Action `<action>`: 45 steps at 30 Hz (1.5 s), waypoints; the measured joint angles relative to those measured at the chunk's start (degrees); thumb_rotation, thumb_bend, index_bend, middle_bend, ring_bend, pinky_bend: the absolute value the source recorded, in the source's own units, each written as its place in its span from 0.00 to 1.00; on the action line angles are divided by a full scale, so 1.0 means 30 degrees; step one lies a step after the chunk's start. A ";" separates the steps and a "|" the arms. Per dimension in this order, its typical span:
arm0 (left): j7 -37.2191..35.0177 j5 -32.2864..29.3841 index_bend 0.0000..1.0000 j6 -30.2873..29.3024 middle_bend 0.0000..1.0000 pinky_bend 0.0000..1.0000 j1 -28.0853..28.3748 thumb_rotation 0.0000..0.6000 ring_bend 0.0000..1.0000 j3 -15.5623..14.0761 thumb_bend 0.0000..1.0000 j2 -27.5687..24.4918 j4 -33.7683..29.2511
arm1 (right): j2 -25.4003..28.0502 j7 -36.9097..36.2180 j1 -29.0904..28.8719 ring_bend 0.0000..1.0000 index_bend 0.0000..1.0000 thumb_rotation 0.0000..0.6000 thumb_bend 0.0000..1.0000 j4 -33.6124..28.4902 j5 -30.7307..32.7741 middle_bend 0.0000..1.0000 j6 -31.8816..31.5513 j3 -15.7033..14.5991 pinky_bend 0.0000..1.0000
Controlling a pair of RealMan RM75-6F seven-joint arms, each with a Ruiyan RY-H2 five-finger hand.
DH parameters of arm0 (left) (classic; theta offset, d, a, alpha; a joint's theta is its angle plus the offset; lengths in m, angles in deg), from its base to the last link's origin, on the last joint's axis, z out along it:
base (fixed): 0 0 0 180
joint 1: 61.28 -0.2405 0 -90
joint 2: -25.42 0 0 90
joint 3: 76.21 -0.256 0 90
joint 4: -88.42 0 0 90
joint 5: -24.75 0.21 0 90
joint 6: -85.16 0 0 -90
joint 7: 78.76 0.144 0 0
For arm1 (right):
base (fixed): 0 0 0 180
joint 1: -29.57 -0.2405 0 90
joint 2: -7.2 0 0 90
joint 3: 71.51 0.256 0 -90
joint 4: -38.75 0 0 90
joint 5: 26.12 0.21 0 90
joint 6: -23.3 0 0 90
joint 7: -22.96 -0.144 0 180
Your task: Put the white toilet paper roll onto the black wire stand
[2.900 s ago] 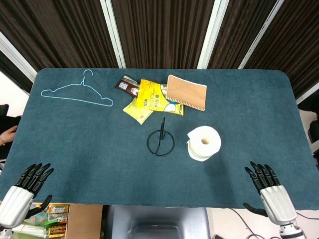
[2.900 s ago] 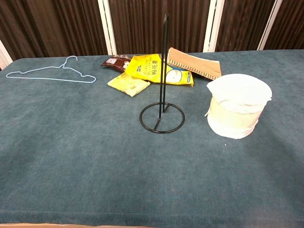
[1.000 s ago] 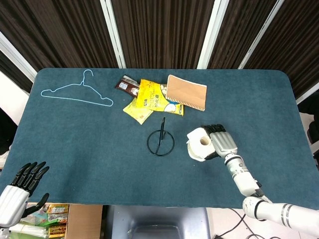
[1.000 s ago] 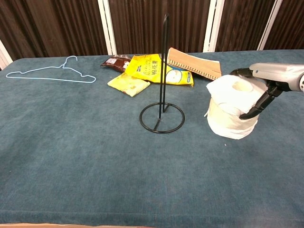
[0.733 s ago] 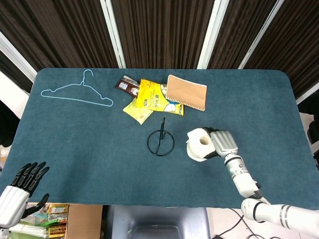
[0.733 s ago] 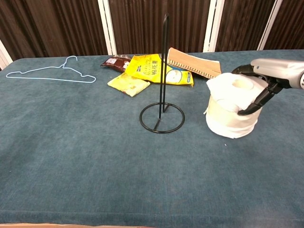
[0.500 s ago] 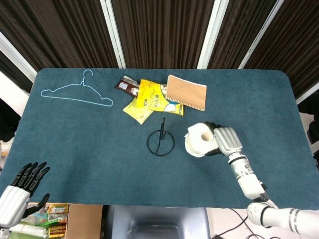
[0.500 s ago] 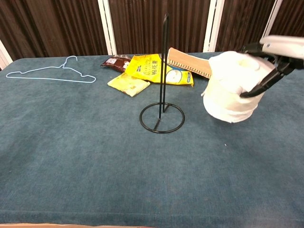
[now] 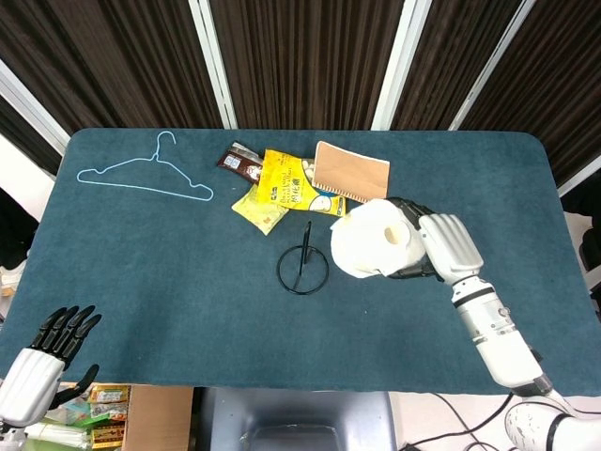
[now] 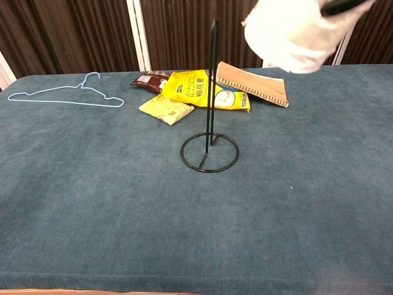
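Gripping the white toilet paper roll (image 9: 373,240) from its outer side, the right hand (image 9: 441,246) is seen raised clear of the table (image 9: 141,282); in the chest view the roll (image 10: 293,34) is carried high, about level with the tip of the rod and just off to the hand's outer side of it. The black wire stand (image 9: 302,266) is observed upright on its ring base, inward of the hand and apart from the roll.

The step in hand is judged to be the carry to the rod. For it to be done well, the roll's core hole, visible from above, should be brought directly over the rod tip (image 10: 214,22) before any descent is begun. The roll appears slightly tilted; it should be levelled so the core is threaded cleanly. A sideways knock against the thin rod is judged likely to tip the light stand. Release is advised only once the rod is well inside the core.

The left hand (image 9: 47,357) is noted at the near edge of the table, fingers spread, holding nothing.
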 measured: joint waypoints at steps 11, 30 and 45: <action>-0.0097 -0.0149 0.00 0.0247 0.04 0.09 0.0168 1.00 0.01 0.0083 0.39 0.0015 -0.0050 | 0.0827 0.2873 -0.4042 0.64 0.82 1.00 0.28 -0.3003 0.6528 0.70 -0.0869 0.1927 0.60; -0.0405 -0.0177 0.00 0.0333 0.04 0.09 0.0388 1.00 0.01 0.0175 0.39 0.0083 -0.0095 | -0.1267 0.7183 -0.9416 0.64 0.82 1.00 0.28 -0.3096 1.3169 0.70 -0.4924 0.1831 0.60; -0.0967 0.0057 0.00 -0.0321 0.04 0.09 -0.0010 1.00 0.01 -0.0180 0.39 -0.0360 0.0229 | -0.2810 0.8259 -1.0939 0.64 0.81 1.00 0.28 -0.1487 1.5907 0.70 -0.5696 0.1653 0.60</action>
